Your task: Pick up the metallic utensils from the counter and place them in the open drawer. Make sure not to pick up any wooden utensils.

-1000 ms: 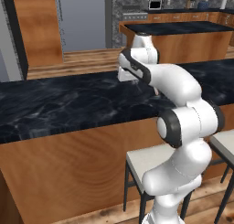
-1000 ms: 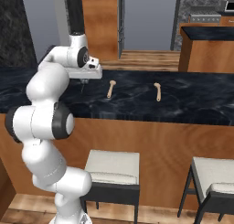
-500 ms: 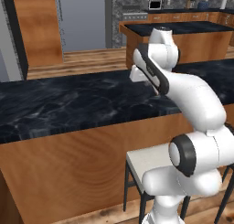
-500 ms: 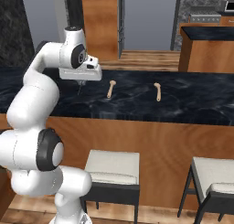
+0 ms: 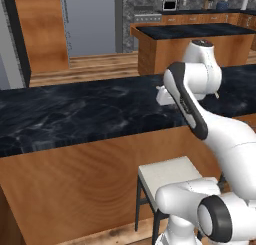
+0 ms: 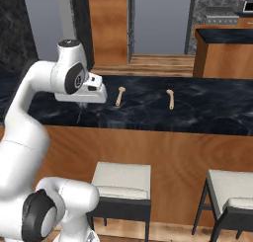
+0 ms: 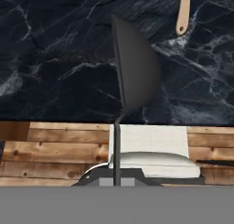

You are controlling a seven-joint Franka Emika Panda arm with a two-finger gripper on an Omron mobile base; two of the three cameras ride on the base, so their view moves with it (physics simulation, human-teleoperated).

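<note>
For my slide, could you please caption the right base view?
White arm's gripper shut above black marble counter, beside two tan wooden utensils.

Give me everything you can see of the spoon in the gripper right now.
The spoon looks dark grey and metallic. It has a broad oval bowl turned partly edge-on and a thin straight handle. The gripper is shut on the handle's end, so the bowl points away from the hand. It is held over the front edge of the black marble counter. I cannot tell whether the bowl touches the counter.
</note>
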